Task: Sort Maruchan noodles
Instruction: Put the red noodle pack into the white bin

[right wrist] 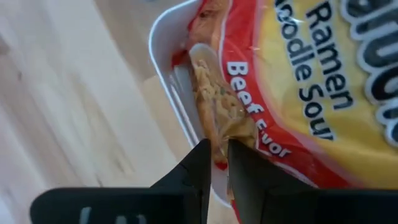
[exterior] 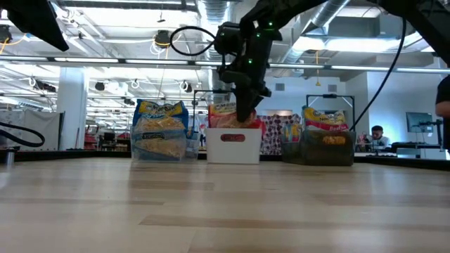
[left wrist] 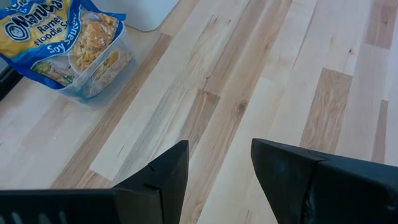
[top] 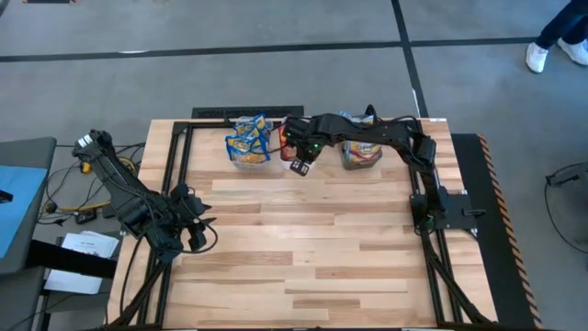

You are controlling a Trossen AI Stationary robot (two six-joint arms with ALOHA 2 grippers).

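Note:
Three bins stand in a row at the table's far edge. A clear bin (top: pixel 248 147) holds blue-trimmed noodle packets (left wrist: pixel 56 37). A white bin (exterior: pixel 233 144) holds a red-trimmed beef packet (right wrist: pixel 298 81). A dark grey bin (exterior: pixel 327 144) holds orange and pink-trimmed packets (top: pixel 363 149). My right gripper (right wrist: pixel 219 162) hangs over the white bin's near rim, its fingers almost together on the red packet. My left gripper (left wrist: pixel 217 168) stands open above the bare table near the left edge (top: pixel 195 234), holding nothing. My right gripper pinches the upper edge of the red packet (right wrist: pixel 217 134), by the pictured noodles, between its two fingers. The fingers come steeply from above, pointing down. The packet stands in the white bin against its rim (right wrist: pixel 165 68); one layer or several, I cannot tell.
Bare wooden table (top: pixel 312 248) stretches between the bins and the near edge. A black frame runs along the table's sides. Cables and a blue-topped stand (top: pixel 18 202) lie beyond the left edge.

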